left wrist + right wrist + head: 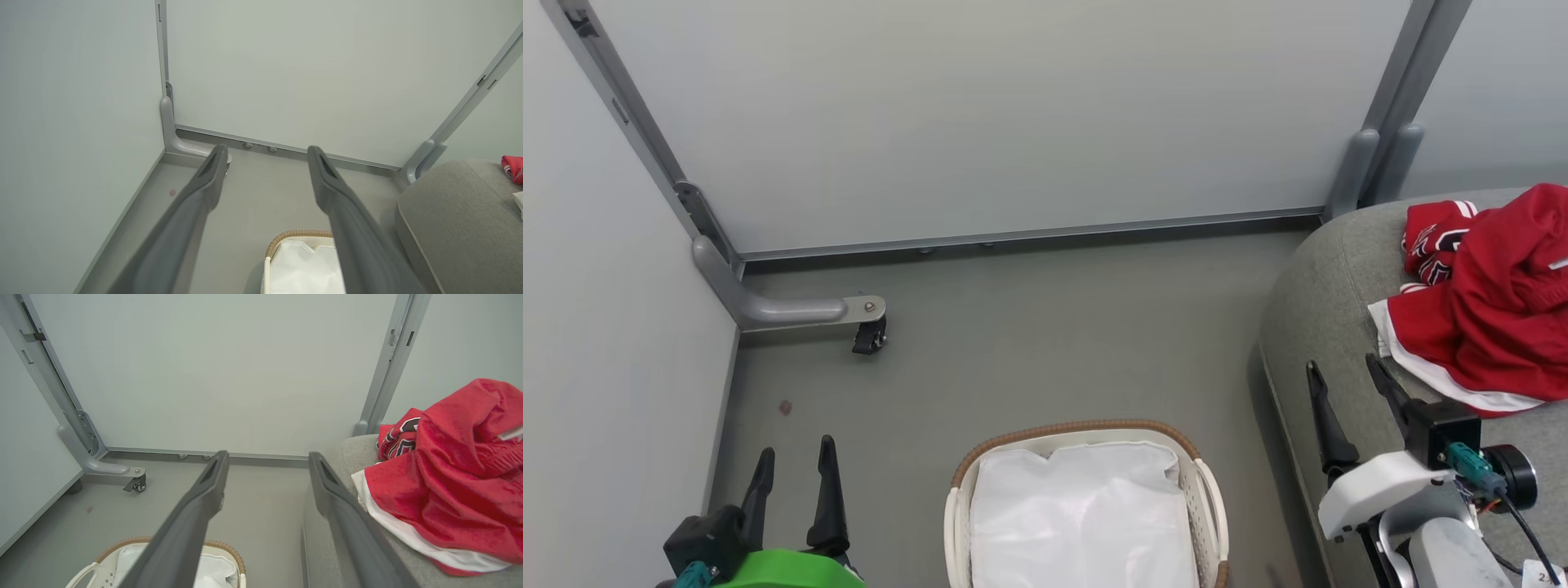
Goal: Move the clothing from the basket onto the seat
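Crumpled red clothing (1494, 310) on rounded woven seat (1323, 310); left pincer (796, 445), right pincer (1342, 362) wide, empty.

The clothing (1494, 327) is soft, matt red cloth, crumpled, with smoother white trim. The seat (1327, 302) is covered in coarse woven grey fabric, matt throughout, with a stitched seam along its edge. The basket (953, 523) has white perforated plastic walls with a slight gloss and a brown woven rim. Its white liner (1086, 514) is smooth, creased and faintly shiny (cloth or film, hard to tell). The floor (1029, 343) is smooth matt grey. The wall panels (980, 114) are flat and matt, and the grey frame (768, 310) looks like satin-finished metal. The left gripper (798, 445) has matt dark fingers (829, 490) above a glossy green shell (784, 567).
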`<state>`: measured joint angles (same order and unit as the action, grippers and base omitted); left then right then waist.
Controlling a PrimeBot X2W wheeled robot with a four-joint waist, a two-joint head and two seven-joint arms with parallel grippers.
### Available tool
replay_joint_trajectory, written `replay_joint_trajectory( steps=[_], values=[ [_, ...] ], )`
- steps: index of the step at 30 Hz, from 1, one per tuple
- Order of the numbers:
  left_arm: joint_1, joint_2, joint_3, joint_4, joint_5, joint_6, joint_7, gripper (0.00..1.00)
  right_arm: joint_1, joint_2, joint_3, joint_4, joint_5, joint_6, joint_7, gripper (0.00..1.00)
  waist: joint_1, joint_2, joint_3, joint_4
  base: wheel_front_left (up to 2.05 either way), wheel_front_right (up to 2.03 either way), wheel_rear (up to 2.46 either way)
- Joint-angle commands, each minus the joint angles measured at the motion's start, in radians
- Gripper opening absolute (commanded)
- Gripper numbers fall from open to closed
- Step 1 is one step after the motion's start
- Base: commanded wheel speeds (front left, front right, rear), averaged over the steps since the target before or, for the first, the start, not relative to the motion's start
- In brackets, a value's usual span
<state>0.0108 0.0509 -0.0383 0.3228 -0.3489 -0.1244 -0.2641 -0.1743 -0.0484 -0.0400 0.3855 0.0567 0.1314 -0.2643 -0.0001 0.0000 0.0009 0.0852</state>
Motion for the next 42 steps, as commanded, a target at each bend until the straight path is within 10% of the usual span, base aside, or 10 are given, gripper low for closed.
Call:
replay_joint_trajectory(
  steps=[1, 8, 9, 42],
  values=[
    [0.014, 0.000, -0.007, 0.000, -0.003, -0.004, 0.000, 1.00, 0.025, -0.004, -0.007, -0.005, 0.012, -0.001, 0.000, 1.00, 0.0001, 0.0000, -0.007, 0.008, 0.00, 0.00, 0.00],
    [0.012, 0.000, -0.018, 0.006, -0.008, -0.004, 0.000, 1.00, 0.054, -0.004, 0.013, -0.013, 0.025, -0.001, 0.000, 1.00, 0.0001, 0.0000, -0.008, 0.000, 0.00, 0.00, 0.00],
    [0.001, -0.001, -0.023, 0.002, -0.003, -0.003, 0.000, 0.00, 0.048, 0.000, 0.022, -0.013, 0.028, 0.000, 0.000, 0.00, 0.0001, 0.0000, -0.009, -0.003, 0.00, 0.00, 0.00],
    [-0.044, 0.001, 0.033, -0.004, -0.460, -0.004, 0.133, 0.00, 0.067, 0.004, -0.014, -0.037, 0.576, 0.000, 0.137, 0.00, 0.0001, 0.0000, -0.006, -0.022, 0.00, 0.00, 0.00]
  ],
)
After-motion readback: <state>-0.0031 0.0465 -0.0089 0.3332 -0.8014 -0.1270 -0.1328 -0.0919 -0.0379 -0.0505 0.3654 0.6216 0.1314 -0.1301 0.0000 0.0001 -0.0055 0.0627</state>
